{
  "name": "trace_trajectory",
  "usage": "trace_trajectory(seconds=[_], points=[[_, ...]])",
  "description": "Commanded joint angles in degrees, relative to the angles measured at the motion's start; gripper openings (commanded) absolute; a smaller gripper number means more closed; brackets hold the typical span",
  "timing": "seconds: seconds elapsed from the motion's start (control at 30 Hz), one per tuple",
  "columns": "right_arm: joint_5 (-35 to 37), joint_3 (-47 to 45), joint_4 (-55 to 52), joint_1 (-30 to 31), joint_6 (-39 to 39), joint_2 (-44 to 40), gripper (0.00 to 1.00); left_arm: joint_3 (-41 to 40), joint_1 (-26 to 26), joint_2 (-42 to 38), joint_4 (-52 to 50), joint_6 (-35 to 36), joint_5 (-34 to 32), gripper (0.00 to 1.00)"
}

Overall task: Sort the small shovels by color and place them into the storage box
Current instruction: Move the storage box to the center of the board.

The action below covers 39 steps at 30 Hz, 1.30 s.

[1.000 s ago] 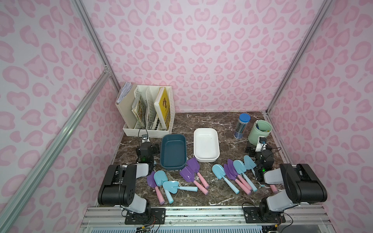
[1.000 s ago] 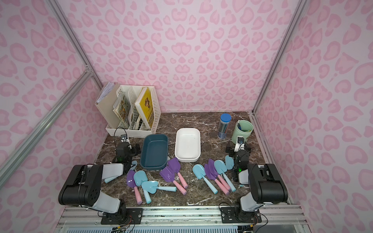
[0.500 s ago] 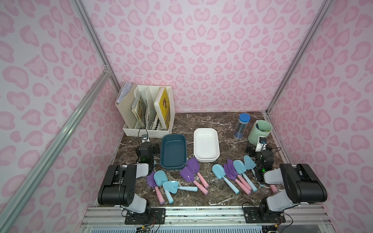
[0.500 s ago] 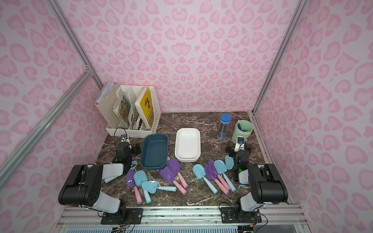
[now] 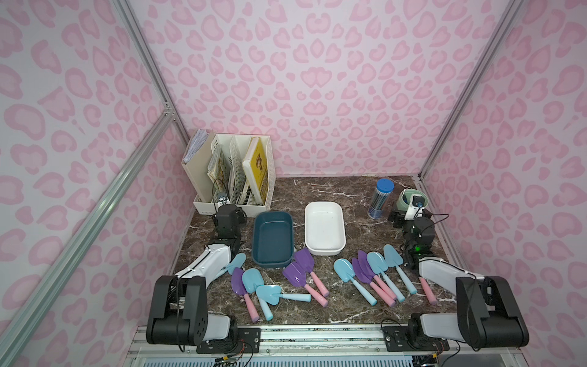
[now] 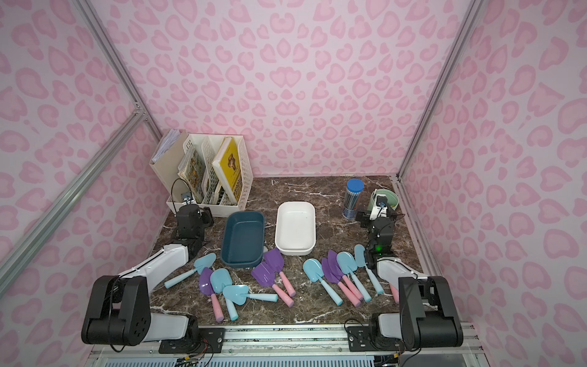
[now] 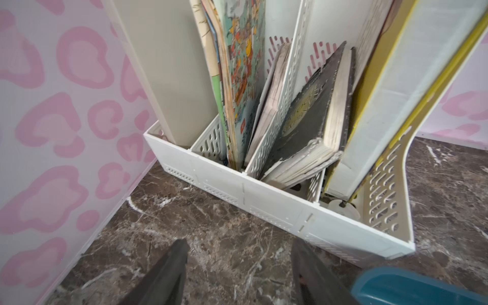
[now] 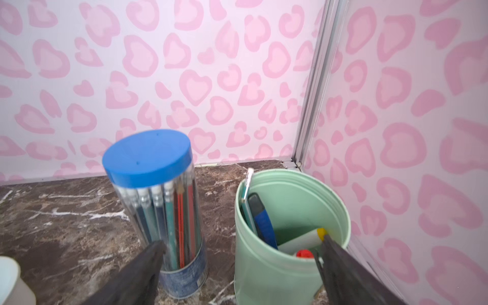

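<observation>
- Shovels (image 5: 344, 273): six light blue, six pink-handled, flat on the tabletop (image 5: 317, 190) before two boxes (image 5: 272, 241).
- Blades mostly toward the boxes, handles nearward; one blue shovel (image 5: 270, 294) lies crosswise.
- Both arms' jaws: apart, empty.

6 light blue shovels (image 5: 344, 273), 6 purple-and-pink shovels (image 5: 293, 275), 2 storage boxes (image 5: 273, 263).

The small shovels (image 5: 346, 273) lie before the storage boxes (image 5: 273, 263), file rack (image 5: 257, 208) behind them

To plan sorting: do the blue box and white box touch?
Apart. Both top views show bare marble between the blue box and the white box.
</observation>
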Motion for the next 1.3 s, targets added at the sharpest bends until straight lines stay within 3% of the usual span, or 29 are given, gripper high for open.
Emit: trace_trajectory(seconds=[0.0,0.17,0.33,0.5,0.67,1.27], points=[[7.21,5.23,-20.08,5.31,1.45,-1.87,0.95,1.43,-2.28,-2.07,-14.06,-3.52,-4.36,0.67],[7.57,14.84,-36.96,14.6,6.95,-2.53,0.94,4.56,-7.52,-4.31,-25.47,-9.79,-5.52,0.7],[1.59,26.61,-51.72,20.57,13.6,3.43,0.97,9.55,-9.96,-0.35,-34.92,-15.39,-2.99,0.77],[-4.23,35.61,-60.93,22.26,18.65,11.26,0.97,12.35,-9.92,3.14,-37.3,-16.37,2.94,0.87],[-7.84,40.98,-65.99,22.21,22.56,17.7,0.96,12.96,-9.99,5.6,-37.48,-15.96,7.04,0.89],[-14.27,47.73,-70.37,21.78,25.91,31.11,0.92,13.44,-9.15,14.28,-36.26,-14.46,11.22,0.7]])
